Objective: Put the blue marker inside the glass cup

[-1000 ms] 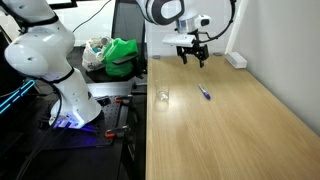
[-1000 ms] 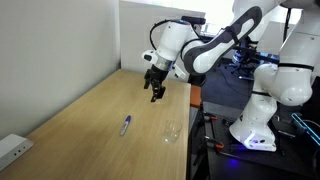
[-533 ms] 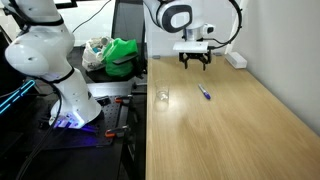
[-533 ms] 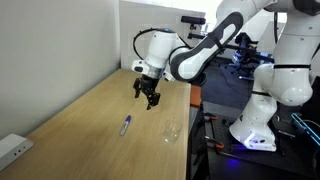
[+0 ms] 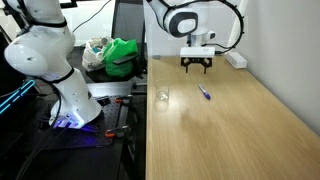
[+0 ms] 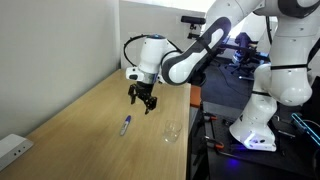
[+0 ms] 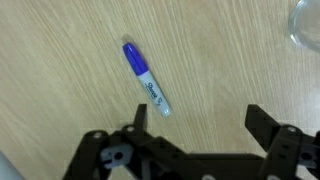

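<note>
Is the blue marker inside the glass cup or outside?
Outside: the thin blue marker lies on the wooden table, apart from the clear glass cup.

I see a pale wood-grain tabletop, smooth with a soft sheen. The slim blue plastic marker looks glossy, the clear glass cup shiny, the black gripper matt.

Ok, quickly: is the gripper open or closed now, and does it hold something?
Gripper: open, holding nothing; the blue marker lies free below it.
</note>
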Available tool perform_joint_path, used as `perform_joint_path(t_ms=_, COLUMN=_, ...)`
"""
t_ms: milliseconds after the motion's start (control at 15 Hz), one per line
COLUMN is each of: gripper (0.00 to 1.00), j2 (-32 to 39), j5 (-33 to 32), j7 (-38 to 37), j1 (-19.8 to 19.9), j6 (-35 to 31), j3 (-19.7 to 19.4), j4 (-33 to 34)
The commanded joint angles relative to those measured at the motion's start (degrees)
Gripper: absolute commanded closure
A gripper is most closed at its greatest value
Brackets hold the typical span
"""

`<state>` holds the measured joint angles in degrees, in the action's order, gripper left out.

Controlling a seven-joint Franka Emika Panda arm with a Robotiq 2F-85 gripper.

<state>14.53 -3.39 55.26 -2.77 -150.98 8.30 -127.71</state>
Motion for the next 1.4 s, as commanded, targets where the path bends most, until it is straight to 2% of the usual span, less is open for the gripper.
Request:
perform_joint_path(t_ms=0, gripper=0.0, j2=-0.55, j5=-0.63, j7=-0.84, j1=0.58, j6=-1.69, j3=0.21, j4=-0.92)
perform_joint_path(t_ms=400, gripper=0.0, j2=1.87, j5=2.45, j7=3.3, j1=3.27, j6=-6.37, j3=1.83, j4=-0.2)
perform_joint_path(t_ms=600, gripper=0.0, j2=3.41, j5=7.62, j7=10.48, j1=6.37, j6=-4.72, j3=4.85, j4=0.84)
perform_joint_path(t_ms=800, gripper=0.0, j2=5.21, j5=10.16, j7=17.11, j1=8.33, j6=-3.69, j3=6.31, j4=2.33)
perform_joint_path(t_ms=933, gripper=0.0, j2=6.65, j5=10.0, j7=19.53, j1=8.64, j6=-4.17, j3=6.27, j4=3.52)
perform_joint_path(t_ms=1333, gripper=0.0, j2=11.01, j5=4.89, j7=19.92, j1=7.28, j6=-3.69, j3=4.82, j4=8.11)
